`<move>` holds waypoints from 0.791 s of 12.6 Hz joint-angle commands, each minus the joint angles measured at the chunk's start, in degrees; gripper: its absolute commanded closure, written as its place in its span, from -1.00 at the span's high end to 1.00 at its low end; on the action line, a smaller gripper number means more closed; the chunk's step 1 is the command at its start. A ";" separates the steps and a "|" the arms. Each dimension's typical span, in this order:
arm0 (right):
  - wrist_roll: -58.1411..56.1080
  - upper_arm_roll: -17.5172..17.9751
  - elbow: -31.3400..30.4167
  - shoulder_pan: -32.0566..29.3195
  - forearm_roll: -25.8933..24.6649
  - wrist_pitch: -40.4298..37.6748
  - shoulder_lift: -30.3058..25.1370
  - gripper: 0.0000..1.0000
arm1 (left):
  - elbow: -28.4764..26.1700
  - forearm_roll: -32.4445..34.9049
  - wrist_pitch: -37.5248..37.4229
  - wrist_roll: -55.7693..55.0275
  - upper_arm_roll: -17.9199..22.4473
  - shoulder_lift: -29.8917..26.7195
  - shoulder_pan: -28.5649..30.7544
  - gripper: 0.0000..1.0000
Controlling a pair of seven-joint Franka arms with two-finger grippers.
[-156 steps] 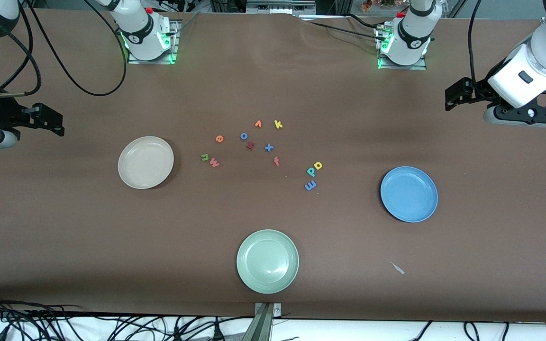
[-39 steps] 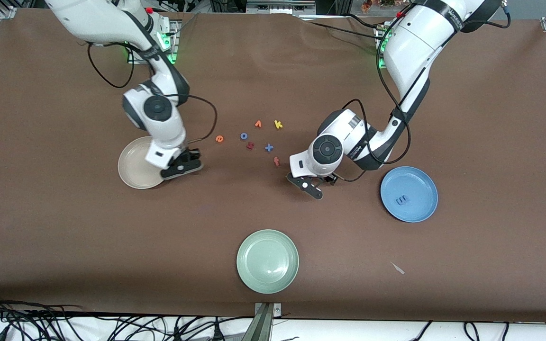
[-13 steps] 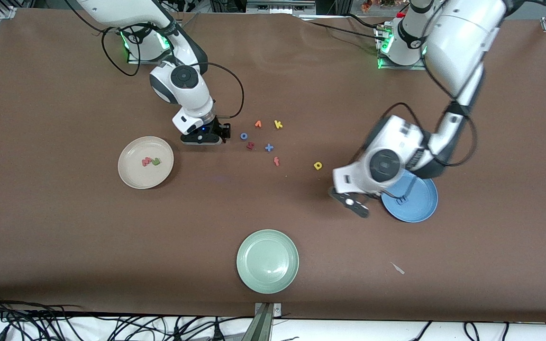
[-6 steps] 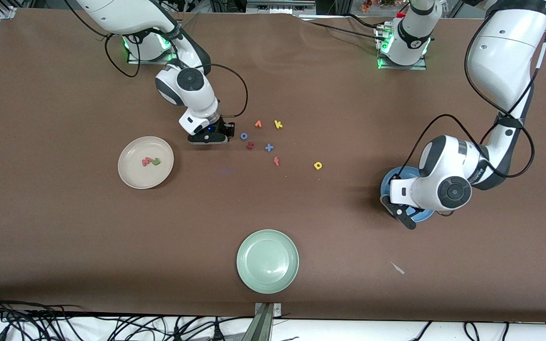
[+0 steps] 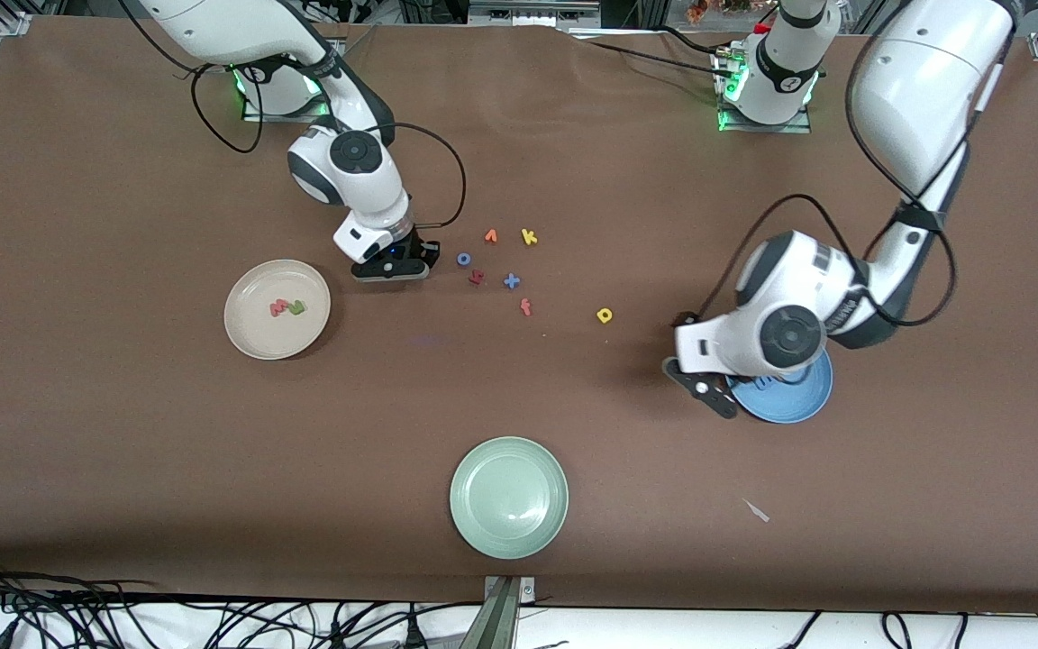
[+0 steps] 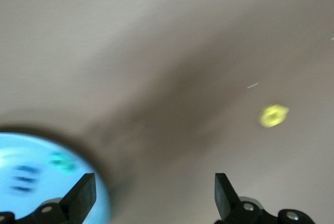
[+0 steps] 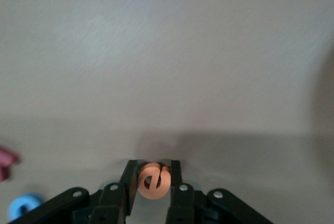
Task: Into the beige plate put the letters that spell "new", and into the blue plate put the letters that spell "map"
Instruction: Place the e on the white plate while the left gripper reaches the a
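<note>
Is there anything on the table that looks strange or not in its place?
Only a small pale scrap on the brown table, nearer the camera than the blue plate. It belongs to no letter or plate and looks like stray litter.

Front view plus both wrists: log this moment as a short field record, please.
beige plate: holds red w and green n
blue plate: holds m and teal p
yellow a: on table, between loose letters and blue plate
right hand: shut on orange e, beside blue o
left hand: open, empty, at blue plate's edge
green plate: holds no letters
</note>
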 commanded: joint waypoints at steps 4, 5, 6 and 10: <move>-36.84 -8.51 -0.35 -7.16 1.91 -7.18 -9.27 -0.69 | -3.13 0.34 5.66 -18.42 -0.65 1.61 -7.66 1.00; -42.38 -11.41 -0.43 -7.16 2.97 -7.18 -9.45 -0.66 | -4.80 0.95 8.20 -20.17 -0.56 1.69 -8.11 0.99; -44.62 -12.74 -0.70 -7.16 3.67 -7.27 -9.45 -0.65 | -6.38 1.13 10.75 -20.80 -0.48 1.70 -8.63 0.98; -44.90 -15.57 -2.37 -7.16 4.03 -7.88 -9.45 -0.24 | -11.65 5.26 17.69 -20.98 -0.48 1.78 -8.81 0.88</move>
